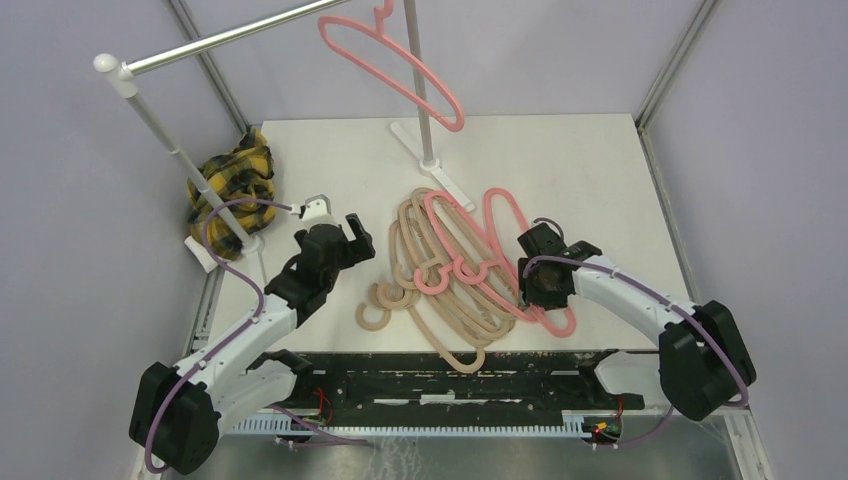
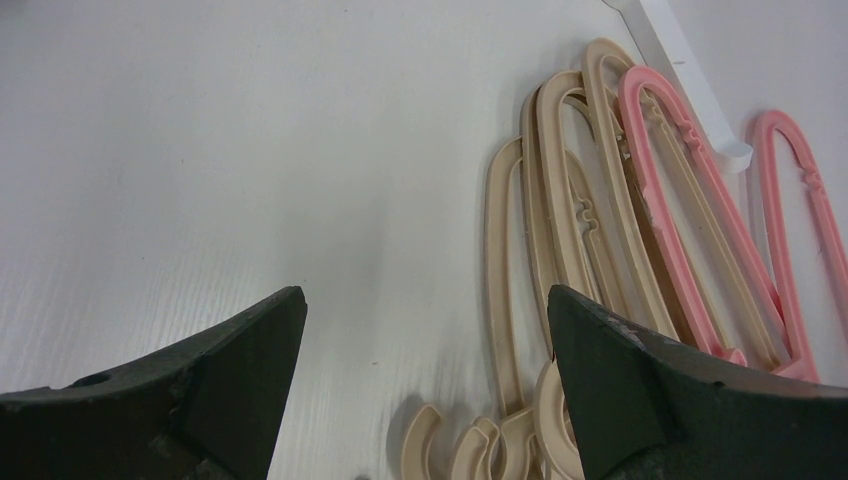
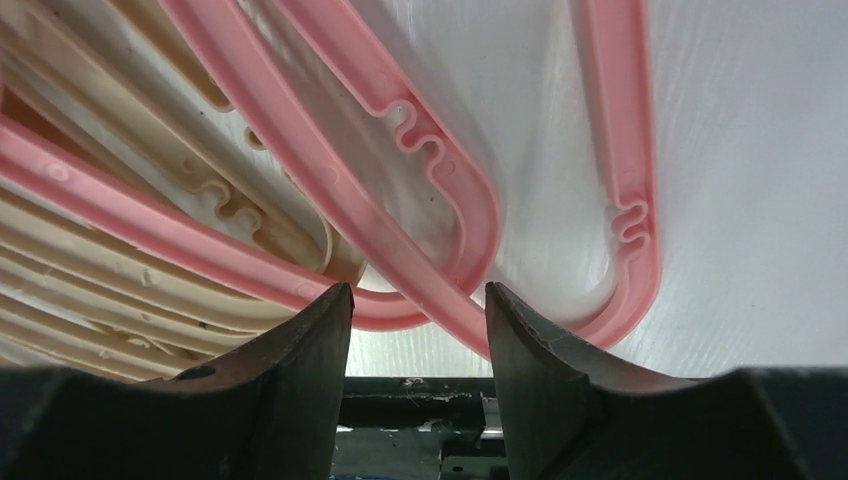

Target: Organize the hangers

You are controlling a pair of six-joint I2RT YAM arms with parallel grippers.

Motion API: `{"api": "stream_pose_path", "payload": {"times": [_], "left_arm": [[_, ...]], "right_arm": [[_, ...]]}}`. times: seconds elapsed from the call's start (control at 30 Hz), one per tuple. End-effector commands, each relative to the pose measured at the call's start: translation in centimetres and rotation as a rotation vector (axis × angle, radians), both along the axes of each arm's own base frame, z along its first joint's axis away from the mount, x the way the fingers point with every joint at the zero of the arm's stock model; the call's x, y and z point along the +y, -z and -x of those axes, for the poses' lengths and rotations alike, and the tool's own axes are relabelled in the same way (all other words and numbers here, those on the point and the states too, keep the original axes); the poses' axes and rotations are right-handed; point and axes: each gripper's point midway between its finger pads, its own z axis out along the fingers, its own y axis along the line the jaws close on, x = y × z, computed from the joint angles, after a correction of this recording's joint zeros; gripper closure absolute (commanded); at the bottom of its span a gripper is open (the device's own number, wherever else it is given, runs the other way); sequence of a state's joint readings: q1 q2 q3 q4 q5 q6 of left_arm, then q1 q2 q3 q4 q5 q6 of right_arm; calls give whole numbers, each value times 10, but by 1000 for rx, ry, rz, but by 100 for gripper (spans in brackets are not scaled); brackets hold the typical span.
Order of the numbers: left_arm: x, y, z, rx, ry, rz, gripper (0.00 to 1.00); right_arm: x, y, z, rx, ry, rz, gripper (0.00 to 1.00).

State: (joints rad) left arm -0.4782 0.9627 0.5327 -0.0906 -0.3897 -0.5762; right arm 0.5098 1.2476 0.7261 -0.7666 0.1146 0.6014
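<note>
A pile of beige hangers [image 1: 425, 262] and two pink hangers [image 1: 497, 262] lies at the middle of the table. One more pink hanger [image 1: 395, 65] hangs on the rail [image 1: 230, 38]. My left gripper [image 1: 345, 232] is open and empty over bare table, just left of the beige hangers [image 2: 560, 200] and their hooks. My right gripper [image 1: 533, 290] is low over the near ends of the pink hangers [image 3: 330, 160]. Its jaws stand apart, with two pink bars crossing between the fingertips [image 3: 418, 300]. The beige hangers also show at the left of the right wrist view [image 3: 120, 260].
A yellow-black plaid cloth [image 1: 232, 180] lies at the back left by the rack's left post. The rack's right post [image 1: 425, 100] and white foot [image 1: 432, 168] stand just behind the pile. The table's dark front edge [image 1: 450, 375] runs close to the hangers.
</note>
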Motion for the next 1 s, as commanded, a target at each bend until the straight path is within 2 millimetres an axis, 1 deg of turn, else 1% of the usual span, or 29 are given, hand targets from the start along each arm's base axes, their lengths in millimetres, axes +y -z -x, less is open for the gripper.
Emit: {"api": "stream_pose_path", "payload": {"times": [0.0,0.13,0.33,0.53,0.6,0.67,0.8,0.9,0.97], "left_arm": [[-2,-13,-6,-50,-31,54,3],[0,-14,-5,-53,-39,53,3],[1,-13,-4,-44,-42,46,3],[1,-12,-4,-41,-43,47,4],[1,-12,-4,-38,-44,44,4],[2,-12,-3,-38,-46,42,4],[3,-13,-3,-42,-53,40,4],[4,-15,-3,-46,-58,38,4],[5,-15,-3,-47,-59,36,4]], "right_arm": [[6,6,-11,-21,-5,-7,41],[4,14,-11,3,-16,19,42],[-2,23,-6,13,-6,43,51],[-2,26,-1,5,12,18,63],[-1,26,0,5,10,13,72],[0,22,0,-4,10,1,81],[1,6,-3,-40,13,-18,90],[0,-17,-4,-80,14,-34,94],[1,-37,-4,-118,15,-57,96]]}}
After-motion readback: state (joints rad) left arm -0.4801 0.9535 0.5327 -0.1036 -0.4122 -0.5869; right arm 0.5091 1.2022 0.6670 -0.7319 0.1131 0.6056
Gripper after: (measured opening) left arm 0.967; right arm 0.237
